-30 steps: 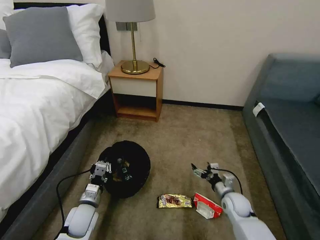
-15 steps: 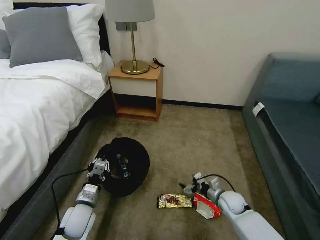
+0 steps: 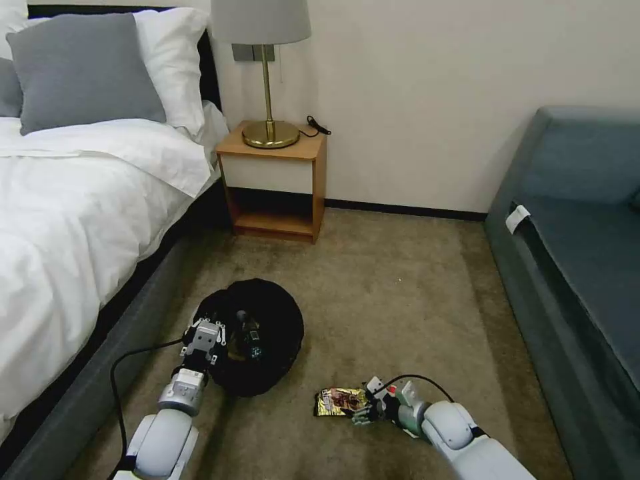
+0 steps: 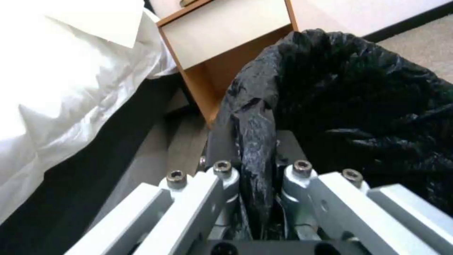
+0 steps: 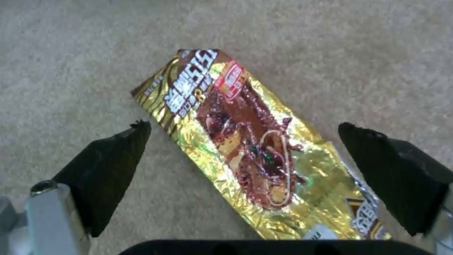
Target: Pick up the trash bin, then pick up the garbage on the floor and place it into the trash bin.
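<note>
The trash bin stands on the carpet beside the bed, its black liner folded over the rim. My left gripper is shut on the left rim, the liner pinched between its fingers. A bottle lies inside the bin. The garbage on the floor in front of me is a gold-and-brown snack wrapper lying flat. My right gripper hangs low over the wrapper's right end. It is open, its black fingertips straddling the wrapper without touching it.
The bed and its grey base run along the left. A wooden nightstand with a brass lamp stands at the back wall. A dark sofa lines the right. Open carpet lies between them.
My right gripper has swung down and to the left, from above the floor beyond the litter to just over the wrapper. The left gripper keeps its hold on the bin rim.
</note>
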You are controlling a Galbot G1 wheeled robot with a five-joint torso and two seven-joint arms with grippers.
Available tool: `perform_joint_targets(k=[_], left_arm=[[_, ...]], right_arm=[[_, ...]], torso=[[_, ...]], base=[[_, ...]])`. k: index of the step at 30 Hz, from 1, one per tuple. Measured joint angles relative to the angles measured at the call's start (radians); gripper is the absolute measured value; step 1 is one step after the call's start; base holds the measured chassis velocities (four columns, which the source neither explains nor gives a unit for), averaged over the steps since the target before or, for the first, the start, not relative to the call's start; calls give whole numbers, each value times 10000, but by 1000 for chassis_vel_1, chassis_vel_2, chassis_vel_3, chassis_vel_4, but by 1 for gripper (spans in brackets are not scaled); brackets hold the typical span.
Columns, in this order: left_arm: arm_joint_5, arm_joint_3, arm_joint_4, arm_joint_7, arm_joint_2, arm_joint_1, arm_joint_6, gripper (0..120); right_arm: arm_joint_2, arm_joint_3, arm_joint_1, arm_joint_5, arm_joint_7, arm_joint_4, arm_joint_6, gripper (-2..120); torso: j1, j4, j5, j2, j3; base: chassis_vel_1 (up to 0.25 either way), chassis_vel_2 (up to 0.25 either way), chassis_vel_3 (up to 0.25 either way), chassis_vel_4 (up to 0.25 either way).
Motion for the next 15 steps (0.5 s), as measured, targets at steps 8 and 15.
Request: perform_joint_targets(k=[8,15], left_arm=[[-54,-23,126,0,25,-46,-51,6],[-114,-35,216,8,46,-120,-70,6]], right_arm=[[274,80,251,-298,37,-630,209,100],[284,184,325,-640,-14,-948,366,100]], torso=[[0,1,1,0,-1],[0,0,1,0,0]], base=[[0,0,0,0],[0,0,0,0]])
